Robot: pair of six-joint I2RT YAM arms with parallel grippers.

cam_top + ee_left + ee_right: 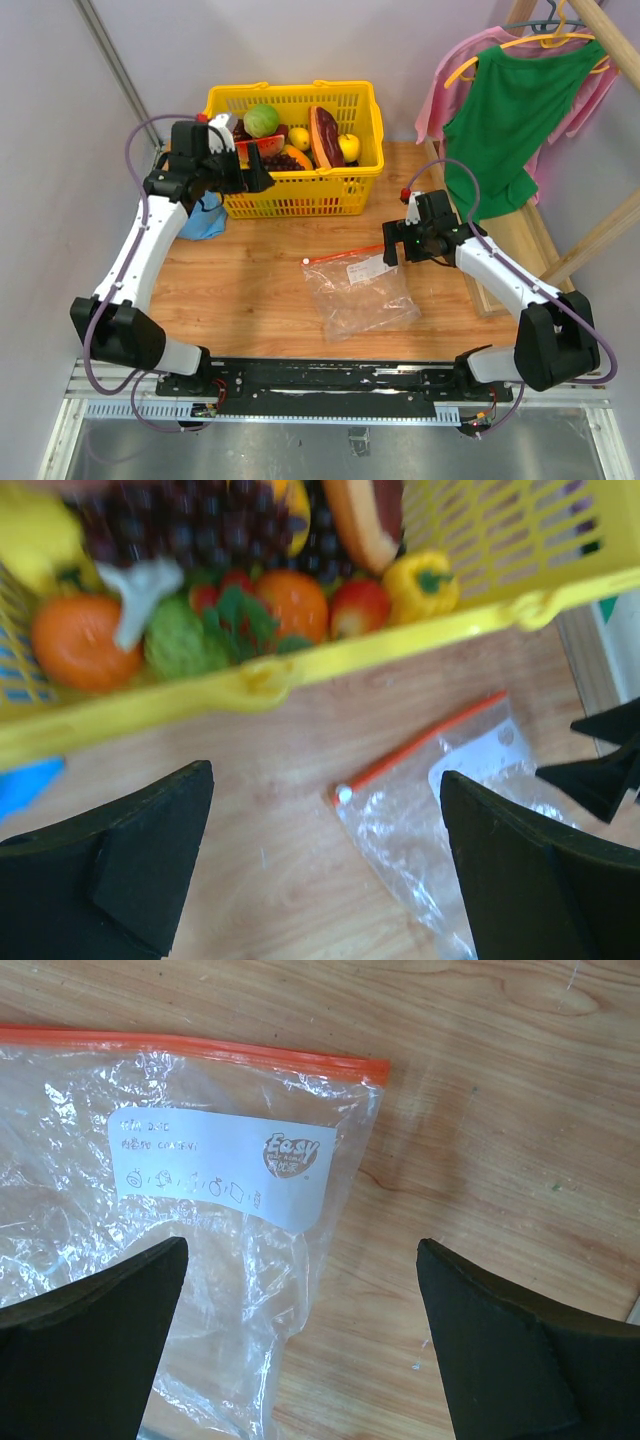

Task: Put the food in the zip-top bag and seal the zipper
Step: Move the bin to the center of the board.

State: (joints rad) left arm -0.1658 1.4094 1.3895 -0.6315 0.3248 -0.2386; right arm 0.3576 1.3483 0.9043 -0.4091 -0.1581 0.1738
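The clear zip-top bag [362,292] lies flat and empty on the wooden table, its red-orange zipper [345,256] along the far edge and the white slider [306,262] at the left end. The food is in the yellow basket: a red watermelon slice [264,146], a yellow oval fruit [299,138], and dark purple grapes [290,160]. My left gripper [262,176] is open and empty, just in front of the basket. My right gripper [390,250] is open and empty over the bag's right zipper corner. The bag [200,1210] and zipper [200,1048] fill the left half of the right wrist view; the bag [470,810] and grapes [190,525] show in the left wrist view.
The yellow lattice basket [300,195] stands at the back with a green cabbage [262,121] and other toy produce. A blue cloth [205,220] lies left of it. Green and pink garments [510,120] hang on a wooden rack at the right.
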